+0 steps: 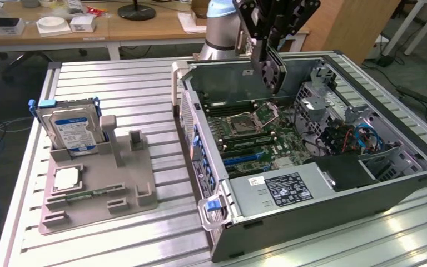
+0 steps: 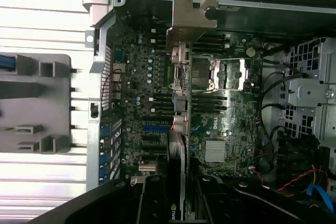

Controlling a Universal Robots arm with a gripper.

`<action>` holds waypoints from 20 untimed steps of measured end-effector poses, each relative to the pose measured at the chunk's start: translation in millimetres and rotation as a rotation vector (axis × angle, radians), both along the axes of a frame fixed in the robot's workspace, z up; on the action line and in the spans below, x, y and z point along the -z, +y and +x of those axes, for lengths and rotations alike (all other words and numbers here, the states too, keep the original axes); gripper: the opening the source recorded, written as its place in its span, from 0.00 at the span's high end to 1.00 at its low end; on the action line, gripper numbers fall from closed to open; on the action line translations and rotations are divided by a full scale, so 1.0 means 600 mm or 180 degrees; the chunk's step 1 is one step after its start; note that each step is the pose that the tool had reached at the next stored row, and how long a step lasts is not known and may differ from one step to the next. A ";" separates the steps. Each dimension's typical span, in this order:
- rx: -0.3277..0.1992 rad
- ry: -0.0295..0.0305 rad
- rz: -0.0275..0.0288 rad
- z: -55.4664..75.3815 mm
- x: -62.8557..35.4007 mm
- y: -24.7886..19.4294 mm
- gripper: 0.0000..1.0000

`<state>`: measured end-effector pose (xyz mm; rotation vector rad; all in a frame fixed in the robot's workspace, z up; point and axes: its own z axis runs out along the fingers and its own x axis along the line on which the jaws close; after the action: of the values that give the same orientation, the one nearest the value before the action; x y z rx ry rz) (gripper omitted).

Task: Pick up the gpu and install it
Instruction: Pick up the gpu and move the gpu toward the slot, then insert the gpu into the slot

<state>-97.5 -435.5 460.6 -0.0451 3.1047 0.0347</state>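
Thin dark circuit-card gpu (image 1: 268,69) with silvery bracket is pinched between fingers (image 2: 152,200) of black gripper (image 1: 273,30). It is held above open grey computer case (image 1: 324,214)

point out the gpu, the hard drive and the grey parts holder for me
gpu (image 1: 269,69): exterior view, on the dark card's face.
hard drive (image 1: 73,132): exterior view, on its blue label.
grey parts holder (image 1: 124,189): exterior view, on a bare flat patch of its base.
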 end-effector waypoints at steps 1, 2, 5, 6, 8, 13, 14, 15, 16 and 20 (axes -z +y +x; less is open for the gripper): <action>0.0000 0.0000 0.0000 0.003 0.000 0.0000 0.74; 0.0000 0.0000 0.0000 0.005 0.000 0.0000 0.74; 0.0000 0.0000 0.0000 0.011 0.000 0.0000 0.74; 0.0000 0.0000 0.0000 0.012 0.001 0.0000 0.74; 0.0000 0.0000 0.0000 0.014 0.002 0.0000 0.74; 0.0000 0.0000 0.0000 0.017 0.004 0.0000 0.74; 0.0000 0.0000 0.0000 0.018 0.004 0.0000 0.74; 0.0000 0.0000 0.0000 0.019 0.004 0.0000 0.74; 0.0000 0.0000 0.0000 0.020 0.005 -0.0001 0.74; 0.0000 0.0000 0.0000 0.021 0.006 -0.0004 0.74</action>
<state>-84.9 -435.7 457.3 -0.0453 3.1047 0.0346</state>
